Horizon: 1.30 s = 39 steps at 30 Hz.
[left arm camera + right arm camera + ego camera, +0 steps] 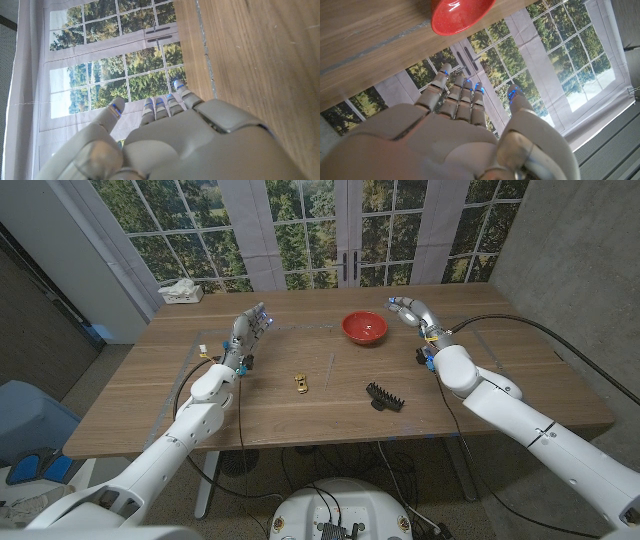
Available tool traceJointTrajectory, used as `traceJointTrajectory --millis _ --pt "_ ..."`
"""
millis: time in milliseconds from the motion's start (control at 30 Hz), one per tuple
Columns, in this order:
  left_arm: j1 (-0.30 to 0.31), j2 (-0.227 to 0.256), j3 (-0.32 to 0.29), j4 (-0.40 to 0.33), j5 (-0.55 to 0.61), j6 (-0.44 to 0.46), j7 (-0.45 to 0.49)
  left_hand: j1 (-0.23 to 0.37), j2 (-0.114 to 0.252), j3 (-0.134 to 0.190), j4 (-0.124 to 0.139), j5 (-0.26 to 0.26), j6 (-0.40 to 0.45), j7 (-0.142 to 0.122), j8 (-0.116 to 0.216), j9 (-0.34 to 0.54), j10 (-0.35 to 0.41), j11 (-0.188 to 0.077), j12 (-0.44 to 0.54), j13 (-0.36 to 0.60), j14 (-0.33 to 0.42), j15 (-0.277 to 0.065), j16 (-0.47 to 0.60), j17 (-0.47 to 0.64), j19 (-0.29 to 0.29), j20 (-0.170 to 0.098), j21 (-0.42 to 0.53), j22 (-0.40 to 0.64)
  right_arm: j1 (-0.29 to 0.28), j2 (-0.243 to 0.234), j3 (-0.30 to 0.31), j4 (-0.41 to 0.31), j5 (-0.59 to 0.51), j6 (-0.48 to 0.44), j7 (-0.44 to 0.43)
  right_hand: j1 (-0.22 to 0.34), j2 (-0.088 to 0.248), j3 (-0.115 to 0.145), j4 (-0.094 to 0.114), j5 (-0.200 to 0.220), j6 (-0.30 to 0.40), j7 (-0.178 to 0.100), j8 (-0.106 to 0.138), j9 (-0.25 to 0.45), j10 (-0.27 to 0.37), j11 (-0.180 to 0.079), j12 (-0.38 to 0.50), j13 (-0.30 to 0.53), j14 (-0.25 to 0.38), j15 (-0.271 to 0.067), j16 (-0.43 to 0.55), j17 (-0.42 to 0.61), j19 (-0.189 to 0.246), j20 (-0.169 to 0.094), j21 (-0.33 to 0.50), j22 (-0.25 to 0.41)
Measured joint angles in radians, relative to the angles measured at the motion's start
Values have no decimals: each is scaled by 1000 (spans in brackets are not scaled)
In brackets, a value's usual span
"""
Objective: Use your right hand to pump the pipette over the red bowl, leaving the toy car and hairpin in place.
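Head view, red bowl [364, 327]: I am seeing a round, glossy bowl sitting on the far middle of the wooden table [300, 420], with nothing readable inside it.
Pipette: I am looking for it and cannot make one out on the table or in either hand.
Right hand [412, 314]: I am holding it just beside the bowl's right rim, fingers apart and grasping nothing; in the right wrist view the hand [465, 140] is showing smooth grey segments with blue tips.
Toy car [301, 382]: a small yellow shape is lying near the table's middle, too small for detail.
Hairpin [384, 396]: a black toothed clip is lying right of the car, apart from it.
Left hand [250, 328]: I am keeping it raised at the far left, fingers spread and empty.
Far left corner: a white tissue box [181, 292] is sitting by the windows.
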Motion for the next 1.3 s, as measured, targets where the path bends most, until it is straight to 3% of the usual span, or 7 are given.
traceJointTrajectory --millis 667,1300 --pt "-18 -18 -4 30 -17 -8 -17 0 0 11 11 0 5 5 0 0 18 0 0 0 16 8 0 0 14 14 4 0 64 -9 -80 -27 -154 -108 56 26 0 4 4 8 3 -14 0 0 8 -7 0 5 0 0 11 14 13 -13 9 5" --pt "-12 -20 -4 23 -19 -12 -22 0 0 11 11 0 11 11 0 0 18 0 0 0 21 6 0 -2 18 18 4 0 110 -18 -148 -45 -264 -152 127 45 0 4 4 11 13 -23 0 0 8 -18 0 5 0 0 15 23 20 -20 9 5"
